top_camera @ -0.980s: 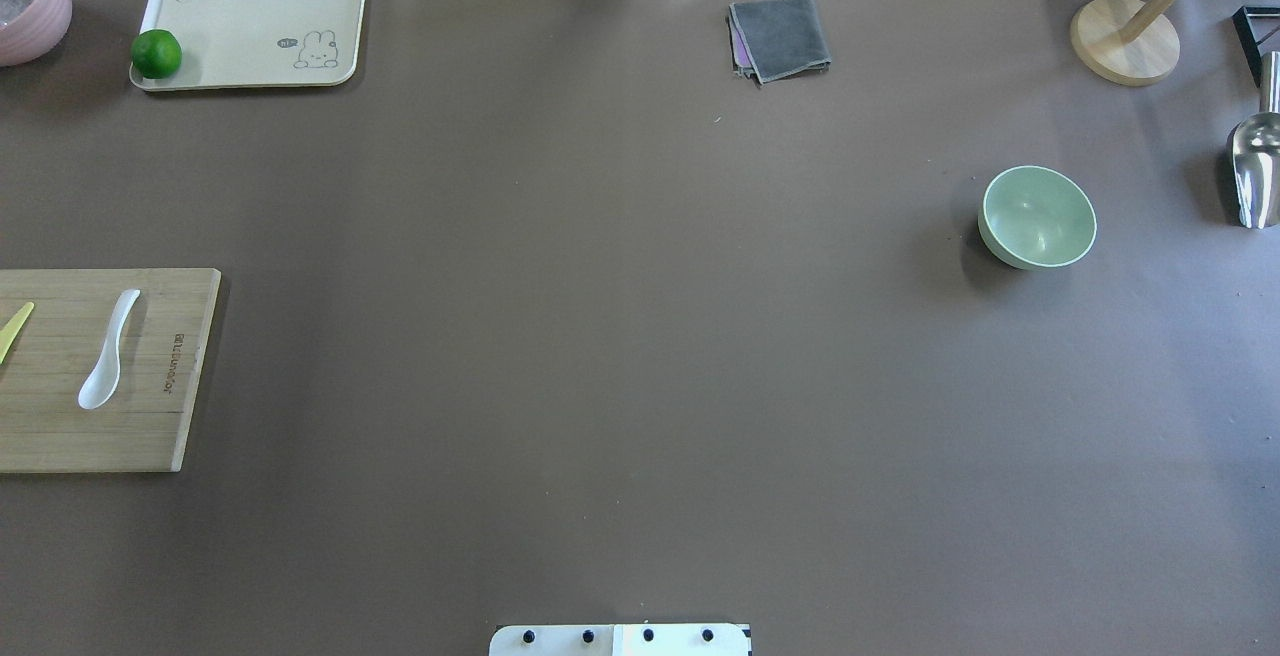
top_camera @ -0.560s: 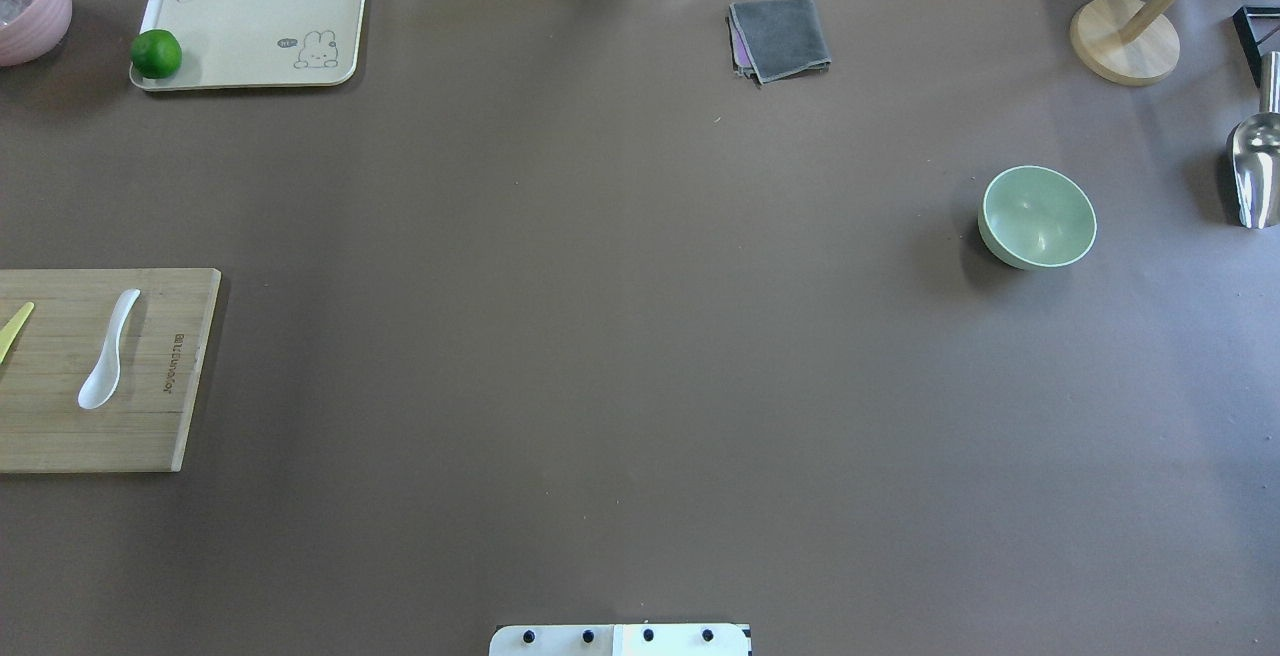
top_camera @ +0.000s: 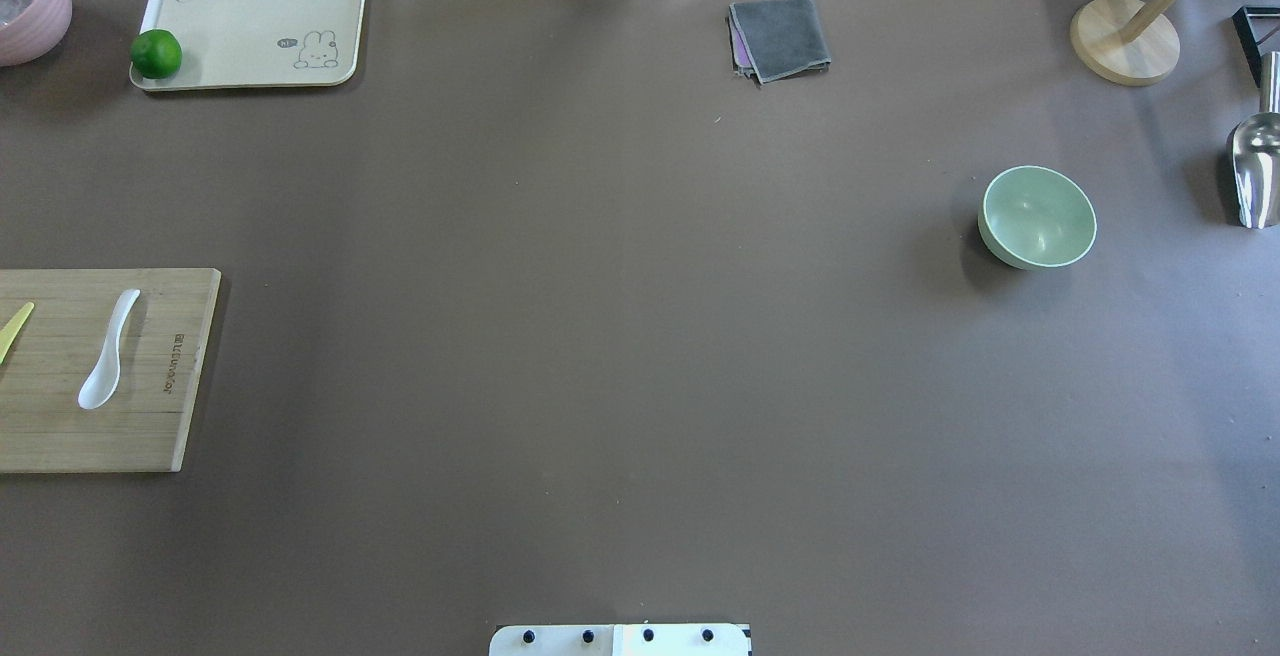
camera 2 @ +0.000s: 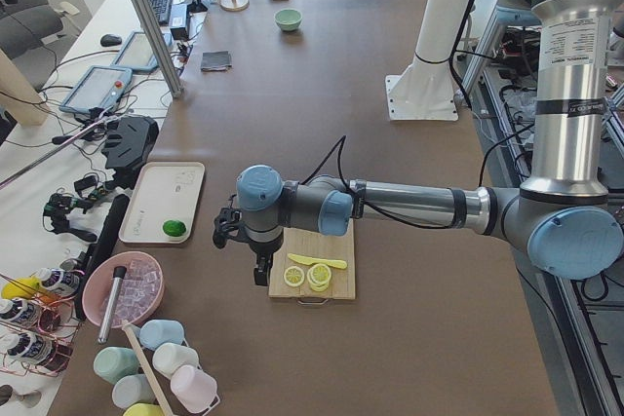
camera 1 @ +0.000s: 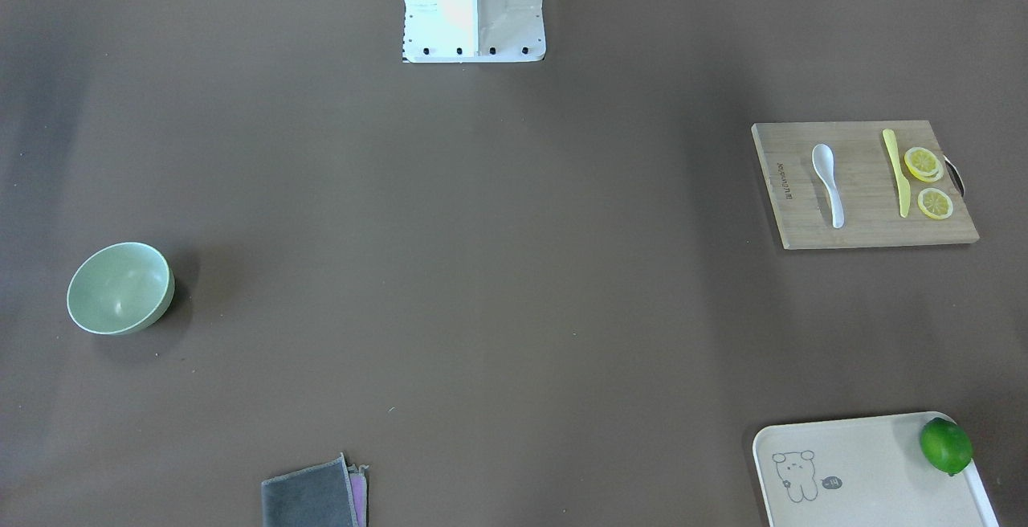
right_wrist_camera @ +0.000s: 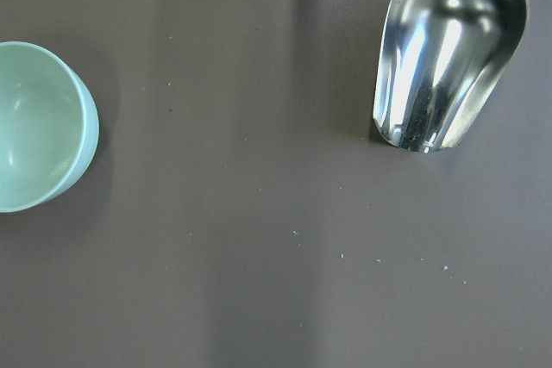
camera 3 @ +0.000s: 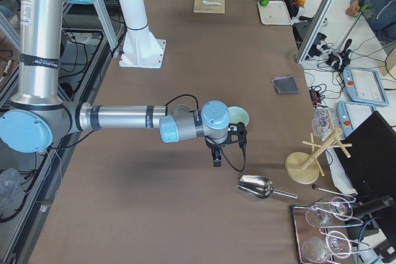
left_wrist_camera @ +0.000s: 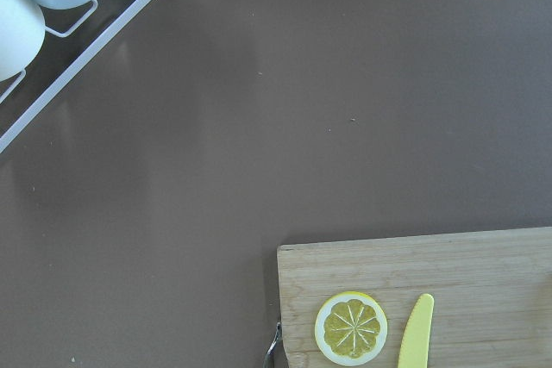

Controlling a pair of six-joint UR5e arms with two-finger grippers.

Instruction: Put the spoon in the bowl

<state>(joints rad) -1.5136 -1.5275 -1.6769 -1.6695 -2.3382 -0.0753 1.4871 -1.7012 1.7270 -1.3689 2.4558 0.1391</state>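
The white spoon (top_camera: 105,356) lies on the wooden cutting board (top_camera: 150,436) at the table's left edge, scoop toward the robot; it also shows in the front view (camera 1: 829,181). The mint-green bowl (top_camera: 1037,216) stands upright on the right side, and shows in the right wrist view (right_wrist_camera: 39,140). My left gripper (camera 2: 260,275) hangs over the board's outer end by the lemon slices; I cannot tell if it is open. My right gripper (camera 3: 216,160) hangs between the bowl (camera 3: 238,115) and a metal scoop; I cannot tell its state.
A yellow knife (camera 1: 897,169) and lemon slices (camera 1: 923,164) share the board. A cream tray (top_camera: 260,26) with a lime (top_camera: 156,53), a pink bowl (top_camera: 30,1), a grey cloth (top_camera: 780,36), a wooden stand (top_camera: 1125,39) and the metal scoop (top_camera: 1255,171) ring the table.
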